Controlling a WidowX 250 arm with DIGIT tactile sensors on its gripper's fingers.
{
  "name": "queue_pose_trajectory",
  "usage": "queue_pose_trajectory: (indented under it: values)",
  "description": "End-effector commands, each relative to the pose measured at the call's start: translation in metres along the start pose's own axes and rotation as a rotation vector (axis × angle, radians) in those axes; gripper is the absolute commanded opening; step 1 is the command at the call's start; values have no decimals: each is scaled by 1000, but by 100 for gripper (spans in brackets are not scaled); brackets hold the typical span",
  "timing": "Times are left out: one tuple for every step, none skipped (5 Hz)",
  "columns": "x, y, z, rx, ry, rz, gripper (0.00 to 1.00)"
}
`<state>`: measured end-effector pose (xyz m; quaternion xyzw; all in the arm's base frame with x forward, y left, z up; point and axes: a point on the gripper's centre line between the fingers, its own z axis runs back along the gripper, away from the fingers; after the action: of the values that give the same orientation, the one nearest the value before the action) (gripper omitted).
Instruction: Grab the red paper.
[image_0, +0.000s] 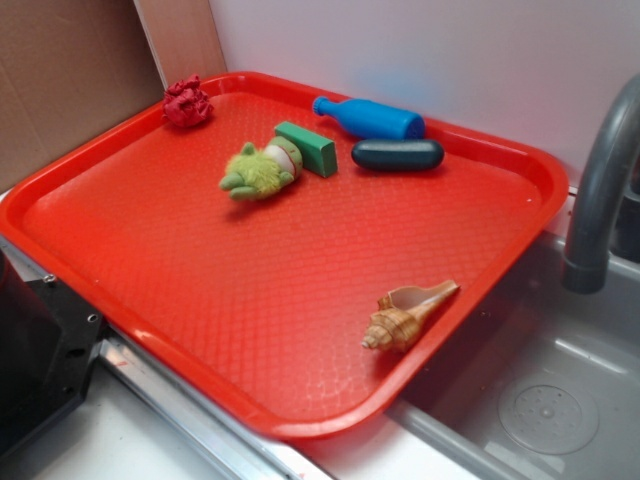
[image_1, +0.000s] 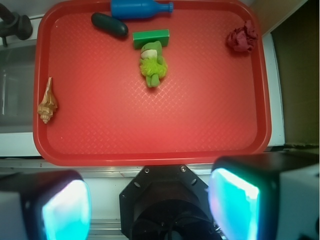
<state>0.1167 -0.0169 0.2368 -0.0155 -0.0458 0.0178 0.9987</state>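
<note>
At the upper left of the exterior frame, the red paper (image_0: 187, 102), a small dark-red crumpled ball, sits in the far corner of a big red tray (image_0: 300, 390), close against the raised rim. In the wrist frame the same ball appears at the upper right.

Other things lie on the tray, all well apart from the paper. A green plush toy (image_0: 262, 170) lies near the upper middle of the exterior frame, touching a green block (image_0: 308, 148). To the right of them are a blue bottle (image_0: 368, 118) lying on its side and a dark oval object (image_0: 397, 155) just below it. A seashell (image_0: 408, 315) rests near the tray's lower right edge. A grey faucet (image_0: 600, 190) stands at the right edge, over a sink. The tray rests on the counter (image_0: 120, 440).

The fingers (image_1: 150, 200) fill the bottom of the wrist frame, one pad at the lower left and one at the lower right, spread wide apart with nothing between them. They hang high above the tray's near edge, far from the paper.

Judging by this, the task has hardly begun. The paper is untouched. What is left is the whole job: reaching across to the far corner, lowering around the ball, and closing on it.
</note>
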Motion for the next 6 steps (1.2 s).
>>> queue_pose_trajectory:
  values:
    - [0,0,0,0,0,0,100]
    - [38,34,-36,60,-54,245,100]
    - [59,57,-57,90,-101,376,100]
    - [77,86,-89,123,-199,603,100]
    - [95,100,-104,150,-225,634,100]
    - [95,100,-104,150,-225,634,100]
